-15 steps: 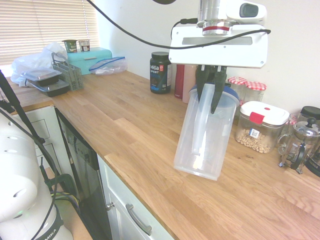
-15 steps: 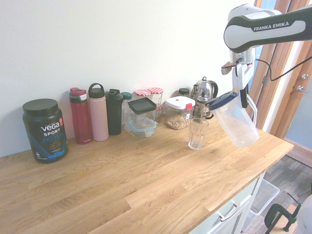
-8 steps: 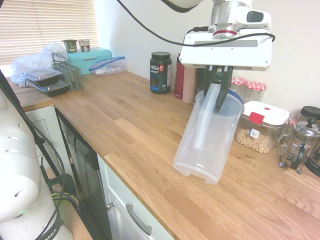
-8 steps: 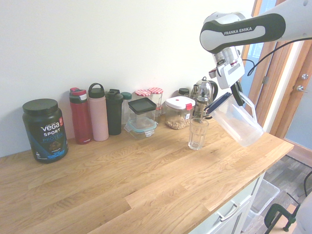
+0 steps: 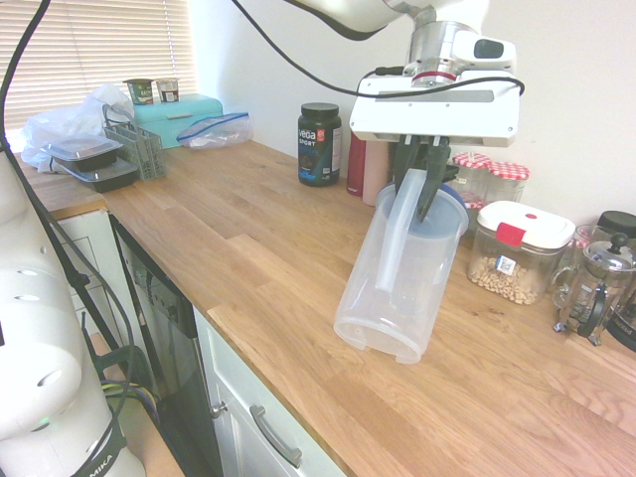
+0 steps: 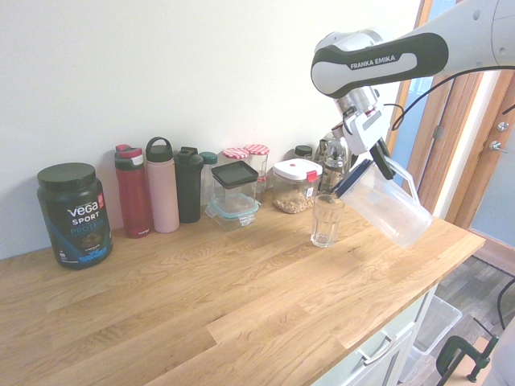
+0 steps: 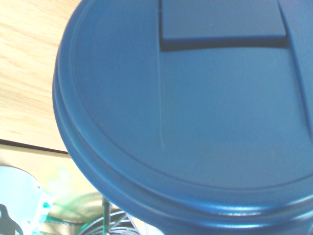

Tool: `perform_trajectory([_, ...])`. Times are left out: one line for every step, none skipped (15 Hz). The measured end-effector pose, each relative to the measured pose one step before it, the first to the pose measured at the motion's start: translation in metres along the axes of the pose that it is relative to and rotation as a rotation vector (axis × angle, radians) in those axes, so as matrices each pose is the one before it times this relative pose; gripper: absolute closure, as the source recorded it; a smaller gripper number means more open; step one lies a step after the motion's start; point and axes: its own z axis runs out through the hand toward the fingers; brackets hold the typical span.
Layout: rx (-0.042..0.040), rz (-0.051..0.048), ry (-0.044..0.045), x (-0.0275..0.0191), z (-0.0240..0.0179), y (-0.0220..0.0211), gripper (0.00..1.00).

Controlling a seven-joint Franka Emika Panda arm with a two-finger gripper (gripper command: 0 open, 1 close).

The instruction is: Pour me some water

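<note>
- The end effector (image 5: 418, 189) is pinching the handle of a translucent plastic pitcher (image 5: 397, 273), its dark fingers (image 5: 405, 167) pressed together on the handle near the rim, which leaves the body hanging free below.
- The pitcher is tilted, blue lid (image 6: 355, 176) leaning toward the drinking glass (image 6: 327, 220) and base swung up and away; that lean looks like the start of a pour, the spout end brought over the glass so the stream would land inside.
- The water cannot be made out: the pitcher walls look clear right through, so any liquid in it is too faint to judge (no stream shows between spout and glass either), and the glass looks empty.
- In the wrist view the lid fills almost the whole picture, its raised flap (image 7: 222, 23) visible, with a strip of wood beside it.
- The glass stands upright on the bench (image 6: 241, 297), just under the lid's lower edge and in front of a white-lidded container of nuts (image 6: 295, 186).
- Along the wall stand a dark protein tub (image 6: 72, 214), a red bottle (image 6: 133, 191), a pink bottle (image 6: 162, 185) and a black one (image 6: 189, 184).
- The bench is pale oiled wood, a kitchen run with white drawers (image 5: 258, 417) beneath, a blind-covered window (image 5: 89, 50) at one end and a wooden door frame (image 6: 463, 137) at the other.
</note>
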Motion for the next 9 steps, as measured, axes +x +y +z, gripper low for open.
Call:
perform_trajectory([0.00252, 0.00336, 0.00512, -0.00031, -0.00278, 0.00172, 1.0])
perform_trajectory([0.00914, 0.00299, 0.01533, -0.00091, -0.00519, 0.00282, 1.0])
perform_trajectory([0.01378, -0.00168, 0.02623, -0.0022, -0.00564, 0.00516, 1.0])
perform_trajectory([0.02332, -0.00589, 0.03399, -0.00461, -0.00653, 0.00983, 1.0])
perform_trajectory([0.03265, -0.00648, 0.03763, -0.00885, -0.00574, 0.01429, 1.0])
perform_trajectory([0.03666, -0.00613, 0.0343, -0.01206, -0.00254, 0.01591, 1.0])
perform_trajectory([0.04471, 0.00019, 0.04194, -0.01404, 0.00035, 0.01579, 1.0])
perform_trajectory([0.04487, 0.00623, 0.04138, -0.01104, 0.00441, 0.01045, 1.0])
perform_trajectory([0.04837, 0.00926, 0.03747, -0.00691, 0.00732, 0.00678, 1.0])
